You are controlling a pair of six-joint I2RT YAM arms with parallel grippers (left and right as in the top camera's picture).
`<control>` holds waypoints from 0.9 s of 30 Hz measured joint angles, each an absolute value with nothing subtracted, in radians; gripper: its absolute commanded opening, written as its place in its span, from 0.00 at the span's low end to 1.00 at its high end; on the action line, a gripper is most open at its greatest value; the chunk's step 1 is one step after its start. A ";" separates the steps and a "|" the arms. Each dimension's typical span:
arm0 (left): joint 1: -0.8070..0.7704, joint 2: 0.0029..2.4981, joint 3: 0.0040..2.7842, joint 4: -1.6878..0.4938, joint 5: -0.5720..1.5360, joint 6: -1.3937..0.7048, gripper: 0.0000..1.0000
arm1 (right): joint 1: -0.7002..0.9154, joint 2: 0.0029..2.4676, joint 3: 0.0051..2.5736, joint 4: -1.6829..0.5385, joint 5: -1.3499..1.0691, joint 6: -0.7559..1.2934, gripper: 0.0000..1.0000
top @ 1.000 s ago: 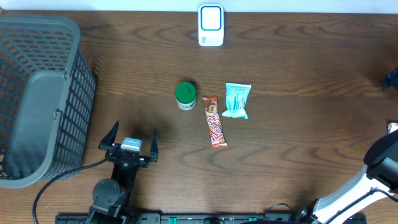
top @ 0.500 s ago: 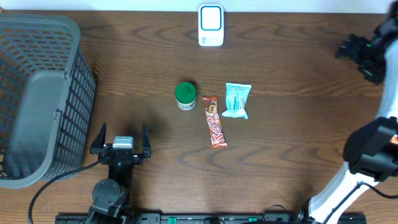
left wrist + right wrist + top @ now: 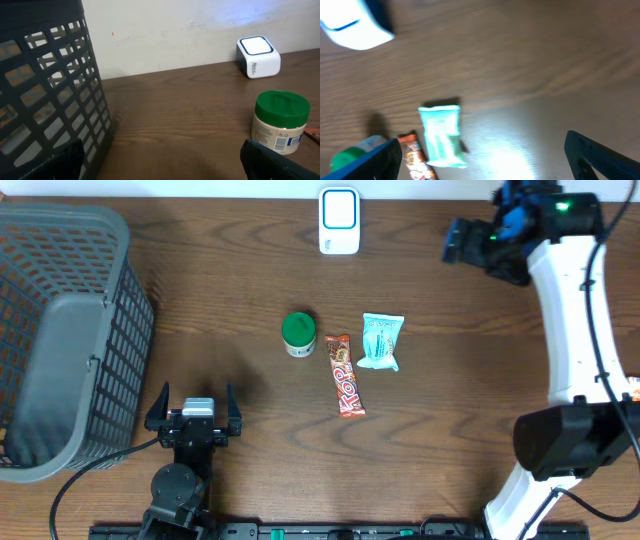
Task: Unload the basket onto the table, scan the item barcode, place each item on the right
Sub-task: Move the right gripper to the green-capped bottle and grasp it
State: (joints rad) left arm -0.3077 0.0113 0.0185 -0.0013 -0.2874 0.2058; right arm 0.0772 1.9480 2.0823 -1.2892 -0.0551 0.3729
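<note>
Brown wood table (image 3: 470,380) is stretching under the right gripper (image 3: 452,242), which is hovering wide and empty, with the teal packet (image 3: 381,340) lying below and ahead of it. Sweeping in this high is keeping it clear of the candy bar (image 3: 343,374). A second ago this arm was at the edge; the left gripper (image 3: 197,392) is idling wide.

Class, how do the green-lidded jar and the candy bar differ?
The jar stands upright; the candy bar lies flat. The jar is round, the candy bar long and thin. The jar's lid is green, the candy bar's wrapper red. Both rest on the table.
</note>
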 measured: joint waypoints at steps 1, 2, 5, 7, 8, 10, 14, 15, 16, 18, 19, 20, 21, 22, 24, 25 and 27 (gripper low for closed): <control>-0.308 0.011 0.019 -0.001 -0.288 0.206 1.00 | 0.108 1.947 2.082 -1.283 -0.052 0.384 0.99; -0.308 0.011 0.019 -0.002 -0.288 0.206 1.00 | 0.131 1.947 2.082 -1.282 -0.047 0.393 0.99; -0.303 0.011 0.019 -0.002 -0.287 0.206 1.00 | 0.207 1.947 2.082 -1.283 0.006 0.446 0.99; -0.282 0.011 0.019 -0.002 -0.287 0.206 1.00 | 0.248 1.947 2.082 -1.283 0.054 0.493 0.99; -0.263 0.011 0.019 -0.002 -0.287 0.205 1.00 | 0.263 1.947 2.082 -1.282 0.068 0.508 0.99; -0.201 0.011 0.019 -0.002 -0.287 0.205 1.00 | 0.289 1.947 2.081 -1.275 0.093 0.535 0.99; -0.085 0.011 0.019 -0.002 -0.292 0.205 1.00 | 0.331 1.947 2.075 -1.236 0.126 0.574 0.99; -0.070 0.011 0.019 -0.002 -0.292 0.205 1.00 | 0.336 1.947 2.073 -1.234 0.132 0.583 0.99; -0.059 0.011 0.019 -0.002 -0.291 0.205 1.00 | 0.344 1.947 2.070 -1.234 0.138 0.595 0.99; -0.050 0.011 0.019 -0.002 -0.291 0.205 1.00 | 0.352 1.947 2.065 -1.235 0.149 0.612 0.99; -0.048 0.011 0.019 -0.002 -0.291 0.206 1.00 | 0.355 1.947 2.061 -1.234 0.153 0.619 0.99; -0.048 0.011 0.019 -0.002 -0.291 0.205 1.00 | 0.357 1.947 2.058 -1.235 0.156 0.623 0.99; -0.048 0.011 0.019 -0.002 -0.291 0.206 1.00 | 0.358 1.947 2.053 -1.234 0.159 0.626 0.99; -0.048 0.011 0.019 -0.002 -0.291 0.206 1.00 | 0.358 1.947 2.049 -1.235 0.160 0.629 0.99; -0.048 0.011 0.019 -0.002 -0.291 0.206 1.00 | 0.358 1.947 2.031 -1.234 0.164 0.635 0.99; -0.048 0.011 0.019 -0.002 -0.291 0.205 1.00 | 0.358 1.947 2.019 -1.234 0.167 0.637 0.99; -0.048 0.011 0.019 -0.002 -0.291 0.205 1.00 | 0.358 1.947 1.996 -1.235 0.169 0.640 0.99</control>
